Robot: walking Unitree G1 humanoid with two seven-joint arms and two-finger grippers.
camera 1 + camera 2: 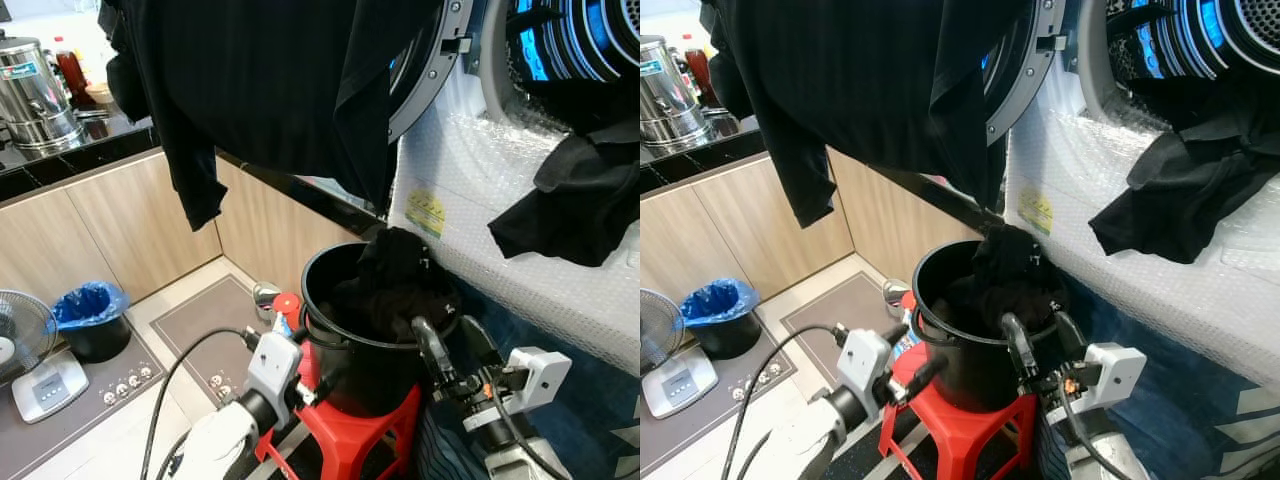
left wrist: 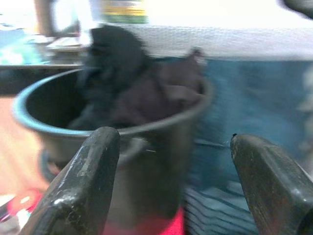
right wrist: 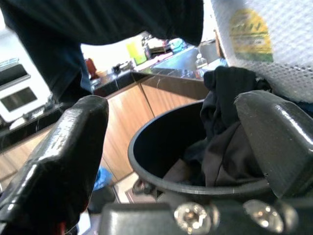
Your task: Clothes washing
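1. Looking forward and down from the head in both eye views, sharing the black bucket (image 1: 375, 350) on the red stool (image 1: 345, 440).
2. Peering close at that bucket along each wrist's black fingers.

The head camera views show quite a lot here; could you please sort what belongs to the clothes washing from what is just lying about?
Job: black bucket of dark clothes, red stool, washing machine drum, black garment hanging from it, open left gripper, open right gripper.

Lying about: metal urn, blue-lined bin, fan.
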